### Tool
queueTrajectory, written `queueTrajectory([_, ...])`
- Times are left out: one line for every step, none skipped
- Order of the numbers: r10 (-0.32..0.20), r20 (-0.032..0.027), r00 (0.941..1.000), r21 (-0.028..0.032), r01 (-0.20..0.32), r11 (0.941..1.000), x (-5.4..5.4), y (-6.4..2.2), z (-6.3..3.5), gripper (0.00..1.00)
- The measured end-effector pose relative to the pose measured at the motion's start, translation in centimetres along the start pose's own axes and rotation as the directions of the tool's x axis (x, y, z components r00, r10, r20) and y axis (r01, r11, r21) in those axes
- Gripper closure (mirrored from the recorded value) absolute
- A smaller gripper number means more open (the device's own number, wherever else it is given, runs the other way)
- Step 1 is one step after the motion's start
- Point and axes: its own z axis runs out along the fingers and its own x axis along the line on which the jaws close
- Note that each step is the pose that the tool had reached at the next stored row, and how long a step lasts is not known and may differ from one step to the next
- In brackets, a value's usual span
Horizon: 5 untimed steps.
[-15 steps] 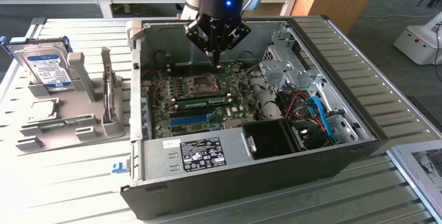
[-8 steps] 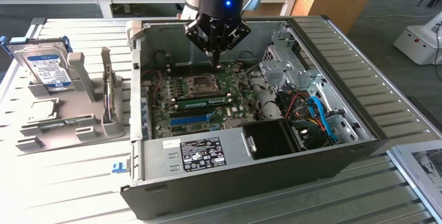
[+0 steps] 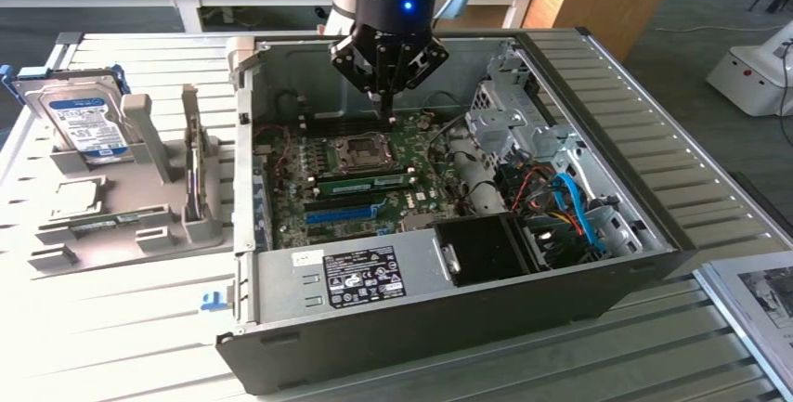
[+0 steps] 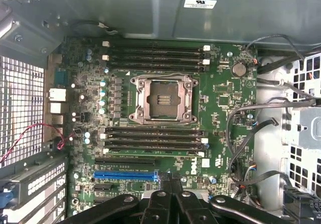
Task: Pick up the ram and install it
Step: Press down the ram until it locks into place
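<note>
Exterior view: gripper (image 3: 386,96), fingers clenched on nothing, above open computer case (image 3: 619,263), ram (image 3: 362,181) seated in motherboard (image 3: 409,202) slot beside CPU socket (image 3: 363,150), hard drive (image 3: 84,122) on grey stand apart; wrist view: blue slot strip (image 4: 125,175).

We count one open black-and-grey metal computer case (image 3: 422,263), one green motherboard (image 4: 220,98), one square silver CPU socket (image 4: 163,99), eight long black memory slots (image 4: 155,56), one blue slot strip (image 4: 125,175) and one blue-labelled hard drive (image 3: 84,123).
</note>
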Motion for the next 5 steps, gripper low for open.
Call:
queueTrajectory([0.000,0.0000,1.0000,0.0000,0.000,1.0000,0.00,0.00,0.00,0.90])
queueTrajectory([0.000,0.0000,1.0000,0.0000,0.000,1.0000,0.00,0.00,0.00,0.90])
queueTrajectory([0.000,0.0000,1.0000,0.0000,0.000,1.0000,0.00,0.00,0.00,0.90])
queueTrajectory([0.000,0.0000,1.0000,0.0000,0.000,1.0000,0.00,0.00,0.00,0.90])
queueTrajectory([0.000,0.0000,1.0000,0.0000,0.000,1.0000,0.00,0.00,0.00,0.90])
